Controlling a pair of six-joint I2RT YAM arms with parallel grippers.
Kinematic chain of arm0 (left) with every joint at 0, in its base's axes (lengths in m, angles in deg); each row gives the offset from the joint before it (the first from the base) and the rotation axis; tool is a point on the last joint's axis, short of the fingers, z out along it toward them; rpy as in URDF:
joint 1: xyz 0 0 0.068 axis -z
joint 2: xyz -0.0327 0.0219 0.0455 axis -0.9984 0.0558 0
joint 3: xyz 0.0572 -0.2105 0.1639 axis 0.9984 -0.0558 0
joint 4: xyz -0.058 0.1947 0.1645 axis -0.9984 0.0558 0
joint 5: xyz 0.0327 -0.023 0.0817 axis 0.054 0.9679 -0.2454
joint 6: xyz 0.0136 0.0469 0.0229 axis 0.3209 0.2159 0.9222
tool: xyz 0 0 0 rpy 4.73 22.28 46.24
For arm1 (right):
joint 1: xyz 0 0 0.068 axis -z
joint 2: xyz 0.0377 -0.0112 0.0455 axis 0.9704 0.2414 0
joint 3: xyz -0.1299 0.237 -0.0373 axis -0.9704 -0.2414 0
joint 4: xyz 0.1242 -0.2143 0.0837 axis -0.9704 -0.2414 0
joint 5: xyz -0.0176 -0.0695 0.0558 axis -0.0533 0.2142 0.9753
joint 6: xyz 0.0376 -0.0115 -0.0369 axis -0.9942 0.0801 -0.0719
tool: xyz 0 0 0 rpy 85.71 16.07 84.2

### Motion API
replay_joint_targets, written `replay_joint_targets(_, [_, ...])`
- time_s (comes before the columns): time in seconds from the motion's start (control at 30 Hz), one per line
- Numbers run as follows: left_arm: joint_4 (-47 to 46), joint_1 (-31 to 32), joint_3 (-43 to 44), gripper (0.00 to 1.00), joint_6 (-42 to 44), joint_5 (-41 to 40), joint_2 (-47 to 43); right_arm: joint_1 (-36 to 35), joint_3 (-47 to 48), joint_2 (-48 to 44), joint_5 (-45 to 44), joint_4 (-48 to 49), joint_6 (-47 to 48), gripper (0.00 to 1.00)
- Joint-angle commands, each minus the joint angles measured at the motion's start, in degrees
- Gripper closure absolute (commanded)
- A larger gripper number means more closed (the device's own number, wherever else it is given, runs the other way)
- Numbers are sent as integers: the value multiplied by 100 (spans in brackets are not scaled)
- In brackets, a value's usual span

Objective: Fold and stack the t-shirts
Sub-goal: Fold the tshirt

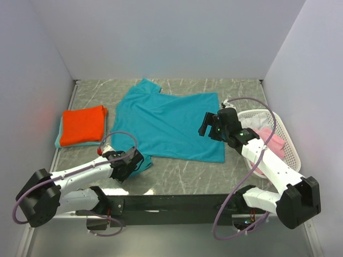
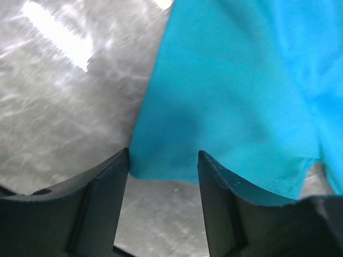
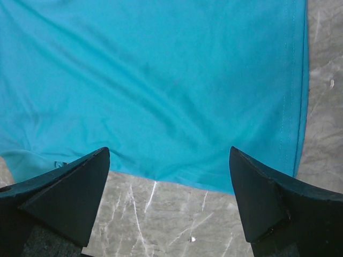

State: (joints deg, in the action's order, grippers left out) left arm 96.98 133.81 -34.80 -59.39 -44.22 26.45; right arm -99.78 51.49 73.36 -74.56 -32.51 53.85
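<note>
A teal-blue t-shirt point(image 1: 169, 123) lies spread flat in the middle of the table. A folded orange-red shirt point(image 1: 82, 125) rests on a folded light teal one point(image 1: 58, 141) at the left. A pink shirt point(image 1: 270, 143) lies in the basket. My left gripper point(image 1: 138, 163) is open at the teal-blue shirt's near left sleeve; in the left wrist view the sleeve edge point(image 2: 171, 160) lies between the gripper's fingers. My right gripper point(image 1: 204, 126) is open above the shirt's right side; in the right wrist view the gripper point(image 3: 169, 160) frames the shirt's edge point(image 3: 177, 176).
A white plastic mesh basket point(image 1: 286, 140) stands at the right edge. Grey walls close in the table on three sides. Bare marble tabletop point(image 1: 182, 171) shows along the near edge.
</note>
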Motion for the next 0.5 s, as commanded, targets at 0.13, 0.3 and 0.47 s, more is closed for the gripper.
replay_joint_targets(0.13, [-473,-191,14,68,398,-45,557,10,-221,-186,-21,84,-58,2])
replay_joint_targets(0.3, [-498,-183,68,99,467,-46,655,-42,-520,-485,-125,-222,-101,2])
replay_joint_targets(0.47, [-709,-191,50,99,696,24,567,-595,-933,-705,-415,-565,-259,2])
